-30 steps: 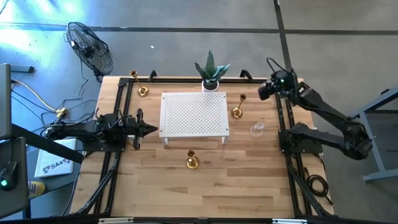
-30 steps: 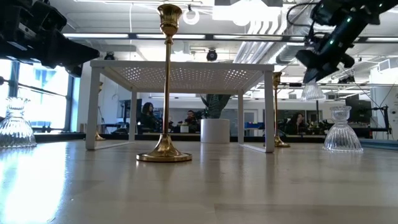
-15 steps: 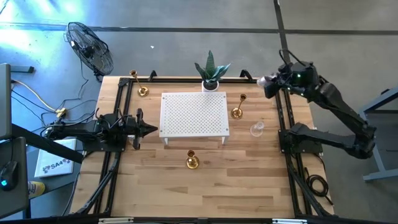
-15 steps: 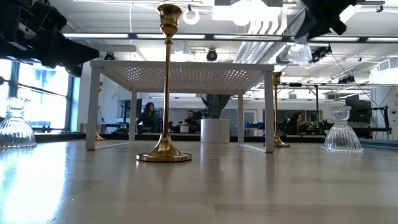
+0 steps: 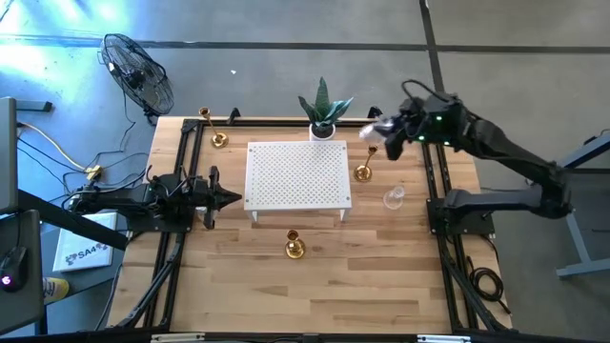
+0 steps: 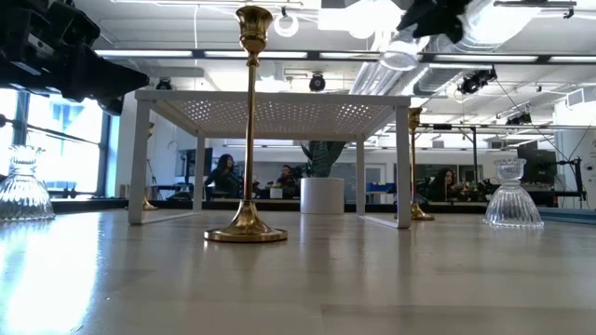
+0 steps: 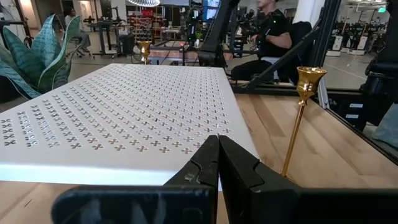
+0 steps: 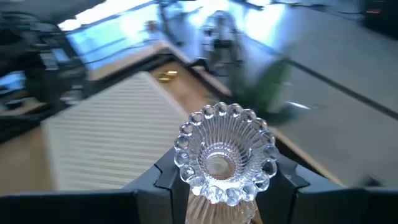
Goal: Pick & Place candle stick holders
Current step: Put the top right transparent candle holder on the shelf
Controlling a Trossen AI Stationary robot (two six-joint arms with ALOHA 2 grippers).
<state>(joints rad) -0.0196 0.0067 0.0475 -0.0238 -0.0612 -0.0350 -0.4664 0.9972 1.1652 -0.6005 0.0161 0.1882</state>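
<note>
A: Where does the white perforated metal shelf (image 5: 297, 173) on the wooden surface (image 5: 315, 276) sit relative to the load?
B: Just beside it; the right gripper (image 5: 383, 133) holds the clear ribbed glass candle holder (image 8: 225, 152) aloft, fingers clamped on its stem.
A: And the left gripper (image 7: 218, 163)?
B: Parked, fingers closed.

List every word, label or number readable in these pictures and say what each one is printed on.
"SAA": partly readable on the white box lying on the dark side desk left of the table, in the high view; any further characters are too small to make out.
Nothing else is legible: signs and screens in the room behind the table are too small or blurred, and the white perforated stand carries no writing.
</note>
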